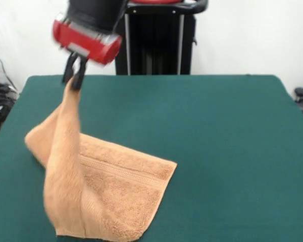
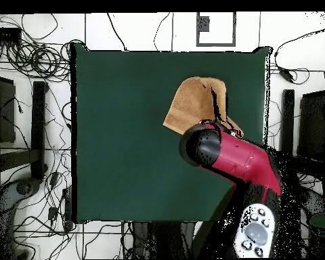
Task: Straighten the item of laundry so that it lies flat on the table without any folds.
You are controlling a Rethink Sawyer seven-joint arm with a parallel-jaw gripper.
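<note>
The orange-tan terry towel point(image 1: 111, 191) lies partly on the dark green table point(image 1: 217, 141) at the front left in the front view. One corner is pulled up into a tall folded strip. My gripper point(image 1: 74, 75) is shut on the top of that strip, well above the table, under the red and black wrist. A woven band stripe runs across the flat part. In the overhead view the towel point(image 2: 192, 101) shows at the table's upper right point(image 2: 124, 135), and the arm hides the gripper and the lifted corner.
The robot's black pedestal point(image 1: 156, 40) stands at the table's far edge. Cables and stands point(image 2: 30, 101) lie on the floor around the table. A black object point(image 1: 300, 93) sits beyond the table's right edge.
</note>
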